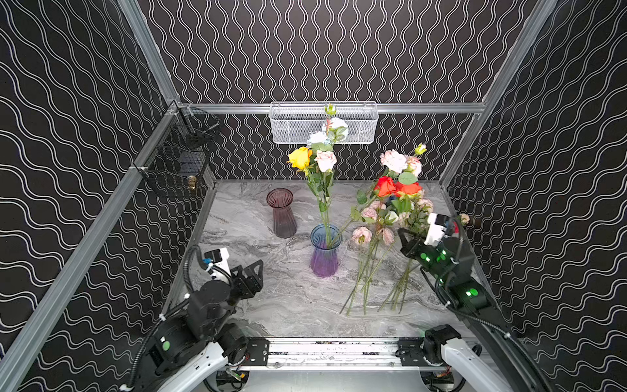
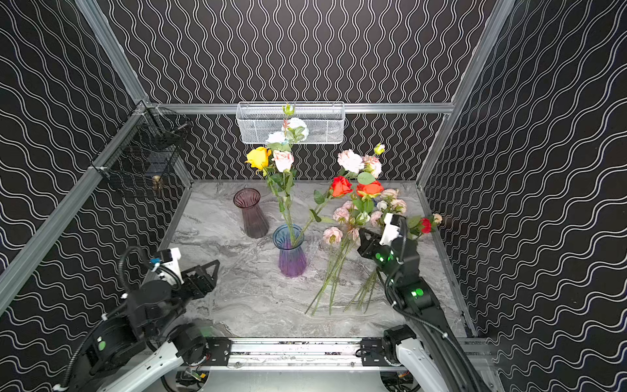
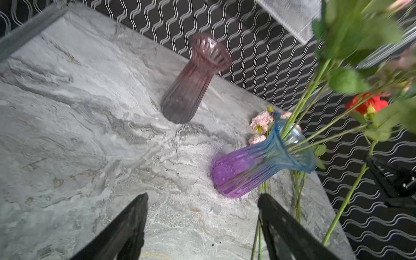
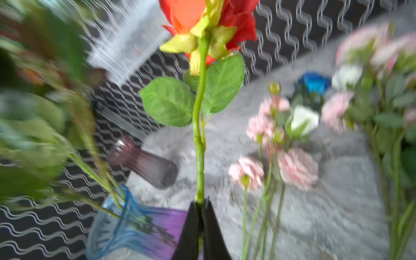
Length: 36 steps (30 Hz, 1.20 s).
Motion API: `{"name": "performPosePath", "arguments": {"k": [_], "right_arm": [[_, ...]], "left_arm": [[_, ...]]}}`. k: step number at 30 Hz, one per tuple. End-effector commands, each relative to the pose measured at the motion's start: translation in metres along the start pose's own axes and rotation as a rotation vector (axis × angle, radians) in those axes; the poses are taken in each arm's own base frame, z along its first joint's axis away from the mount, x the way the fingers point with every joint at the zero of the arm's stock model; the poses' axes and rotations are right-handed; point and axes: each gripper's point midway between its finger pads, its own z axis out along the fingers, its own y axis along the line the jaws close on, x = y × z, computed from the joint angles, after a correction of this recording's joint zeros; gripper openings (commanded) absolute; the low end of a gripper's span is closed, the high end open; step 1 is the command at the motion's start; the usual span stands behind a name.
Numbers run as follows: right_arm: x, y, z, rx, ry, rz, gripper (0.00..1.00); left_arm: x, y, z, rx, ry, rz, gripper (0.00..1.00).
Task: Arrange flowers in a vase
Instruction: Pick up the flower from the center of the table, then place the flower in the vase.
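Observation:
A blue-and-purple glass vase [image 1: 324, 253] [image 2: 290, 253] [image 3: 258, 166] [image 4: 126, 227] stands mid-table. It holds several flowers: a yellow rose [image 1: 300, 157], a pink rose [image 1: 325, 160], white blooms and a red rose [image 1: 385, 186] [image 3: 367, 104] leaning right. My right gripper [image 1: 402, 235] [image 2: 362, 235] [image 4: 200, 203] is shut on the stem of an orange-red rose [image 4: 198, 15] [image 1: 409, 188], held upright just right of the vase. My left gripper [image 1: 252, 271] [image 2: 208, 269] [image 3: 202, 197] is open and empty, raised well above the table at the front left. More flowers [image 1: 376, 234] [image 4: 292, 166] lie piled on the table's right side.
An empty mauve glass vase [image 1: 281, 213] [image 2: 251, 213] [image 3: 193, 78] stands behind and left of the blue one. A white mesh basket [image 1: 291, 125] hangs on the back wall. A black wire basket [image 1: 176, 163] hangs on the left wall.

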Motion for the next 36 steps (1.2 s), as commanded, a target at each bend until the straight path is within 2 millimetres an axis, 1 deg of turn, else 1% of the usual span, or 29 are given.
{"name": "performPosePath", "arguments": {"k": [1,4,7,8,10,12,13,15,18,19,24,26,28,29,33,34,36], "right_arm": [[-0.031,0.01,-0.02,-0.064,-0.205,-0.02,0.0],[-0.055,0.018,-0.046,-0.091,-0.351,-0.042,0.0],[-0.076,0.031,-0.061,-0.096,-0.402,-0.086,0.0],[-0.079,0.035,-0.063,-0.103,-0.405,-0.089,0.0],[-0.08,0.036,-0.06,-0.102,-0.394,-0.078,0.0],[-0.075,0.031,-0.049,-0.063,-0.346,-0.082,0.0],[-0.074,0.029,-0.048,-0.053,-0.339,-0.087,0.0],[-0.08,0.032,-0.054,-0.066,-0.374,-0.093,0.0],[-0.098,0.047,-0.073,-0.106,-0.452,-0.12,0.0],[-0.102,0.053,-0.077,-0.128,-0.462,-0.124,0.0],[-0.118,0.111,-0.091,-0.385,-0.471,-0.168,0.0],[-0.127,0.13,-0.094,-0.455,-0.484,-0.179,0.0],[-0.135,0.146,-0.094,-0.504,-0.485,-0.193,0.0],[-0.139,0.157,-0.093,-0.537,-0.479,-0.205,0.0],[-0.147,0.197,-0.087,-0.621,-0.467,-0.264,0.0],[-0.144,0.212,-0.085,-0.642,-0.459,-0.285,0.0],[-0.137,0.233,-0.074,-0.645,-0.447,-0.338,0.0]], "left_arm": [[-0.014,0.017,-0.01,-0.074,-0.063,0.06,0.81],[-0.015,0.029,-0.015,-0.113,-0.086,0.067,0.81],[-0.014,0.035,-0.018,-0.121,-0.091,0.06,0.81],[-0.013,0.037,-0.018,-0.126,-0.093,0.061,0.81],[-0.01,0.041,-0.017,-0.143,-0.095,0.069,0.81],[-0.01,0.042,-0.017,-0.148,-0.097,0.069,0.81],[-0.011,0.042,-0.017,-0.147,-0.098,0.072,0.81],[-0.012,0.044,-0.019,-0.159,-0.098,0.072,0.81],[-0.01,0.047,-0.021,-0.165,-0.091,0.063,0.81],[-0.009,0.047,-0.021,-0.16,-0.091,0.059,0.81],[-0.007,0.044,-0.018,-0.125,-0.103,0.027,0.81],[-0.005,0.041,-0.015,-0.112,-0.101,0.027,0.82],[-0.003,0.04,-0.012,-0.113,-0.094,0.025,0.82],[-0.001,0.041,-0.011,-0.12,-0.086,0.028,0.82],[0.002,0.042,-0.01,-0.128,-0.069,0.033,0.82],[0.003,0.042,-0.01,-0.13,-0.065,0.032,0.82],[0.005,0.044,-0.01,-0.133,-0.062,0.024,0.82]]}}
